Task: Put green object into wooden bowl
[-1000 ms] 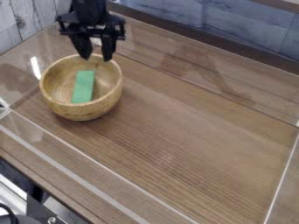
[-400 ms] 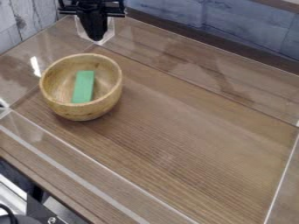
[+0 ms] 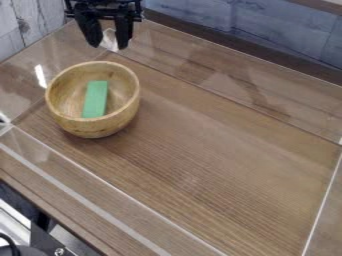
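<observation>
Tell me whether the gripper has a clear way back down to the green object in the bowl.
Probably yes. The gripper hangs with its jaws open above and behind the wooden bowl, whose top is uncovered. The green object lies exposed inside, nothing on it; only the bowl's walls could crowd the jaws.

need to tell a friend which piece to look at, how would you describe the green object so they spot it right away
On the wooden table, find the round tan wooden bowl near the left side. The green object lies inside it: a small flat bright-green block, the only vividly coloured thing there.
</observation>
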`<state>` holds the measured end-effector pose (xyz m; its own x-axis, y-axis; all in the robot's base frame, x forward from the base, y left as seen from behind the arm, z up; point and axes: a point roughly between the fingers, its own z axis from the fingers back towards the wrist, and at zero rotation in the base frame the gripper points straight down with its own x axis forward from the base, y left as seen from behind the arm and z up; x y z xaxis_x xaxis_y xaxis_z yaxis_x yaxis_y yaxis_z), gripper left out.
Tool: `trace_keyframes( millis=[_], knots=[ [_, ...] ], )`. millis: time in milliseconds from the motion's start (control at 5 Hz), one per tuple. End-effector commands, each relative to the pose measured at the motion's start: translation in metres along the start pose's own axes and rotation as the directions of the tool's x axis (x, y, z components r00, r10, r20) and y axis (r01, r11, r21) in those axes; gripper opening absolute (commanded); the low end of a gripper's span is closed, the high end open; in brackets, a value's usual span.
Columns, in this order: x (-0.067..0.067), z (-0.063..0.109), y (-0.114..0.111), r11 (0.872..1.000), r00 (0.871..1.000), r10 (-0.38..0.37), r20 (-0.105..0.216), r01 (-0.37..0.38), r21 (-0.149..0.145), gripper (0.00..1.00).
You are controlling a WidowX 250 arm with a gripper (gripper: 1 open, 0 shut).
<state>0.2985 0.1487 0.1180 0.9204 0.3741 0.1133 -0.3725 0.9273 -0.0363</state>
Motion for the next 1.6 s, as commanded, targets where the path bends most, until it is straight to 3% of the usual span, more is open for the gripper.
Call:
trace_keyframes(
  millis=[0,400,800,1400],
  knots=[
    [0.007,0.024,0.007,0.999,0.997,0.049,0.061,-0.049,0.006,1.00],
    [0.002,0.031,0.006,0.998,0.998,-0.056,0.039,0.057,-0.025,1.00],
    [0.004,0.024,-0.004,0.999,0.999,-0.035,0.022,0.036,-0.039,1.00],
    [-0.010,0.057,-0.036,0.997,1.000,-0.019,0.015,0.020,-0.071,1.00]
  ],
)
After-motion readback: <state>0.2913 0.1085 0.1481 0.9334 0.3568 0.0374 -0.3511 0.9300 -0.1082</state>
